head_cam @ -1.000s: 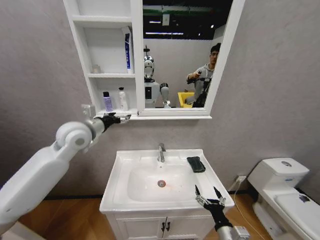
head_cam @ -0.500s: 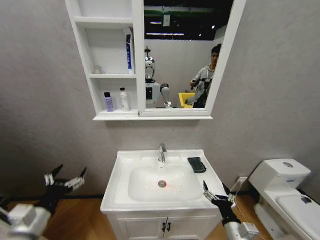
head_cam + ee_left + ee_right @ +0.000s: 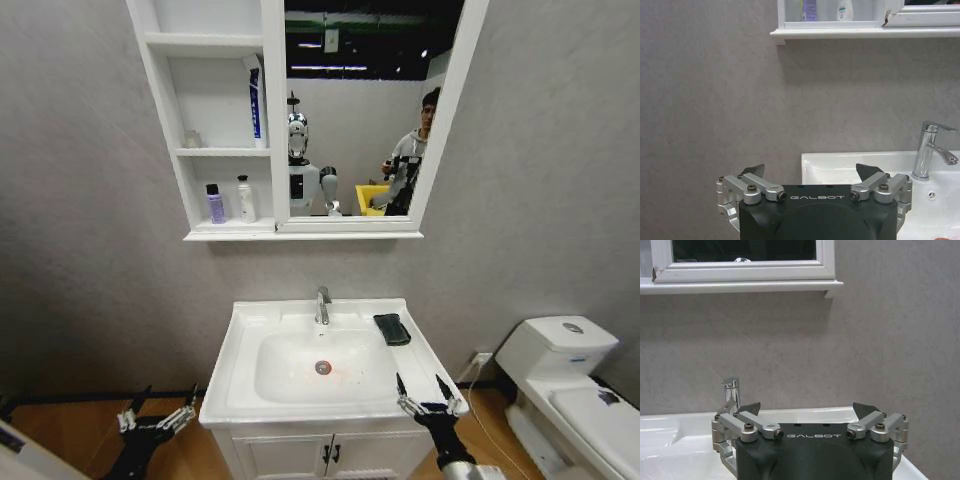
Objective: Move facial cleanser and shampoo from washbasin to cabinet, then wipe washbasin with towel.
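Note:
The cabinet (image 3: 205, 150) hangs left of the mirror. On its bottom shelf stand a purple bottle (image 3: 214, 204) and a white bottle (image 3: 245, 199); a blue-and-white tube (image 3: 256, 100) stands one shelf up. I cannot tell which is the facial cleanser or the shampoo. The dark towel (image 3: 392, 328) lies folded on the washbasin (image 3: 240, 350), at its right rear beside the faucet (image 3: 323, 305). My left gripper (image 3: 157, 420) hangs open and empty low down, left of the basin. At the basin's front right corner my right gripper (image 3: 428, 400) is open and empty too. The left wrist view has the open left gripper (image 3: 810, 171), the shelf bottles (image 3: 809, 9) and the faucet (image 3: 927, 150).
A white toilet (image 3: 565, 385) stands to the right of the vanity. The mirror (image 3: 365, 110) reflects the robot and a person behind it. A grey wall backs everything. The right wrist view looks past the right gripper (image 3: 806, 410) to the faucet (image 3: 731, 392) and the mirror's frame (image 3: 745, 272).
My left arm has dropped from the cabinet's bottom shelf to a lower position left of the vanity, gripper open. The right gripper has barely shifted.

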Controlling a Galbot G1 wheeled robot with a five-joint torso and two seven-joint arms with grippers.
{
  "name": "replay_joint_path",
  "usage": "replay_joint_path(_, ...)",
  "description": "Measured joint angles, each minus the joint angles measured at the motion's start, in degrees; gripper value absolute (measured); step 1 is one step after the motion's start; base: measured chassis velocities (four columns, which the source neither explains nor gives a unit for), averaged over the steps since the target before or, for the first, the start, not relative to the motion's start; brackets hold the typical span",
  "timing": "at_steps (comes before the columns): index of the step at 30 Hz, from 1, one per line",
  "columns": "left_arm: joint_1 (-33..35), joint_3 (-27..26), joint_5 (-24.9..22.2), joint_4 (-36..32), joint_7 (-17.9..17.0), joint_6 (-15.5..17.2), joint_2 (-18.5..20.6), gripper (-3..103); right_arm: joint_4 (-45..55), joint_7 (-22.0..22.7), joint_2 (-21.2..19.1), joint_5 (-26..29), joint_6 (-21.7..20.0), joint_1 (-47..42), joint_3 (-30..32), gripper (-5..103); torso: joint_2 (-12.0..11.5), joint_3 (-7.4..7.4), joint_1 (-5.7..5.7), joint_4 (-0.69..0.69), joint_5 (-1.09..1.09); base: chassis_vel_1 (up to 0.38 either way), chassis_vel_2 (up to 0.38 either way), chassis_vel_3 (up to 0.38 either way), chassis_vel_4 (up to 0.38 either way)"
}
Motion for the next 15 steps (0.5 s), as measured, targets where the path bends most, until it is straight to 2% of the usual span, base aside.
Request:
replay_joint_path(3,-0.07,0.11,0.09,-0.02,-0.04,0.16,0.0,100,0.62,0.0,-0.09,0.35,-0.31,0.06,0.14,100,0.0,0.0,0.0,0.01,0.01,0.0,0.0,0.0,0.0)
replay_joint_path(5,-0.07,0.17,0.1,-0.02,-0.12,0.27,0.09,100,1.54,0.4,-0.86,2.93,-1.76,0.45,1.08,100,0.0,0.0,0.0,0.01,0.0,0.0,0.0,0.0,0.0)
replay_joint_path(7,-0.02,0.19,0.06,-0.02,-0.2,0.34,0.15,100,2.48,1.79,-1.35,6.36,-5.39,1.73,1.54,100,0.0,0.0,0.0,0.0,-0.01,0.0,0.0,0.0,0.0)
replay_joint_path(8,-0.02,0.19,0.06,-0.02,-0.2,0.34,0.15,100,2.48,1.79,-1.35,6.36,-5.39,1.73,1.54,100,0.0,0.0,0.0,0.0,-0.01,0.0,0.0,0.0,0.0)
replay_joint_path(10,0.04,0.2,-0.02,-0.02,-0.27,0.39,0.21,100,1.55,2.54,-1.71,8.29,-9.45,6.55,2.29,100,0.0,0.0,0.0,0.0,-0.01,0.0,0.0,0.0,0.0)
replay_joint_path(11,0.04,0.2,-0.02,-0.02,-0.27,0.39,0.21,100,1.55,2.54,-1.71,8.29,-9.45,6.55,2.29,100,0.0,0.0,0.0,0.0,-0.01,0.0,0.0,0.0,0.0)
replay_joint_path(15,0.13,0.2,-0.15,0.01,-0.35,0.45,0.3,100,-2.97,4.28,-5.42,13.84,-16.37,16.21,2.8,100,-0.01,0.01,0.01,0.04,0.01,0.0,0.0,0.0,0.0)
